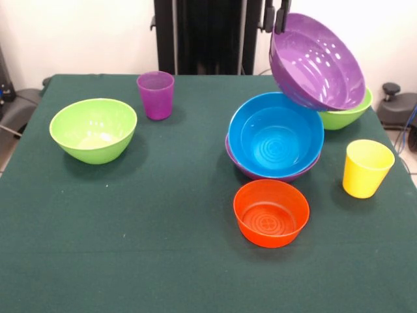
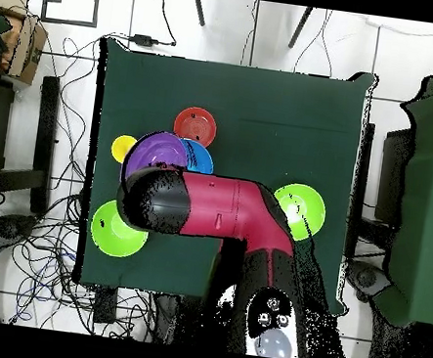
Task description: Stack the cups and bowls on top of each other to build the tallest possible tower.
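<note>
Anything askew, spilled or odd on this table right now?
One thing: a wide purple bowl hangs in the air at the far right, steeply tilted with its opening facing the camera, held at its rim by the gripper. It hovers above a blue bowl. Everything else sits upright; nothing spilled.

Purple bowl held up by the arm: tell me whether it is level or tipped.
Tipped. The purple bowl hangs clear of the table from its upper rim at the gripper, its opening facing up-right and toward the camera.
</note>
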